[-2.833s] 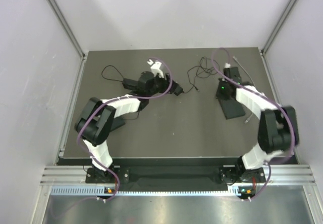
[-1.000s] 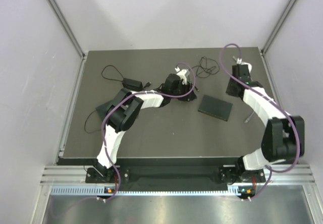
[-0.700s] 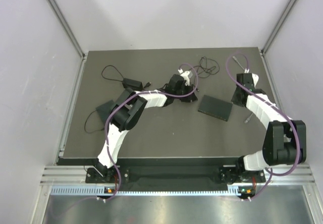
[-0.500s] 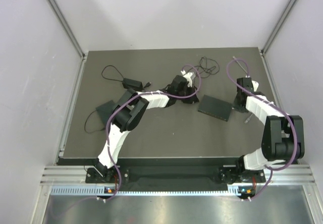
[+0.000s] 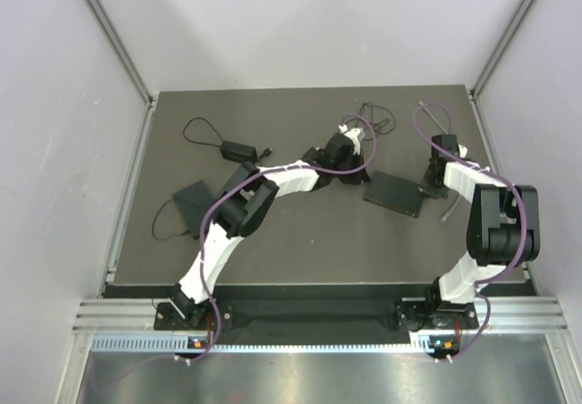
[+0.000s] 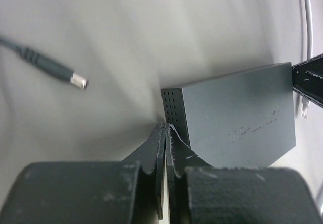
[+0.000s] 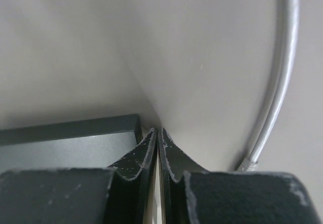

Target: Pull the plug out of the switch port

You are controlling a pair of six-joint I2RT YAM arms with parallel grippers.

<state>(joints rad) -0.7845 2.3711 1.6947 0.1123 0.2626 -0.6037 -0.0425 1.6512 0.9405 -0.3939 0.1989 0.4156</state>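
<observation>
The switch is a flat dark grey box with embossed lettering, lying on the table. My left gripper is shut and empty, its tips against the switch's vented left corner. My right gripper is shut too, holding nothing, tips down at the switch's right corner. A black barrel plug lies loose on the table, apart from the switch. A grey network cable lies to the right, with its clear plug on the table beside the switch.
A tangle of thin black cable lies behind the switch. A power adapter and a flat dark square sit at the left. The table's right edge runs close to my right arm.
My left gripper closed and slid right to the switch's left corner. My right gripper came down from the back to the right corner. The switch turned mostly crosswise.
</observation>
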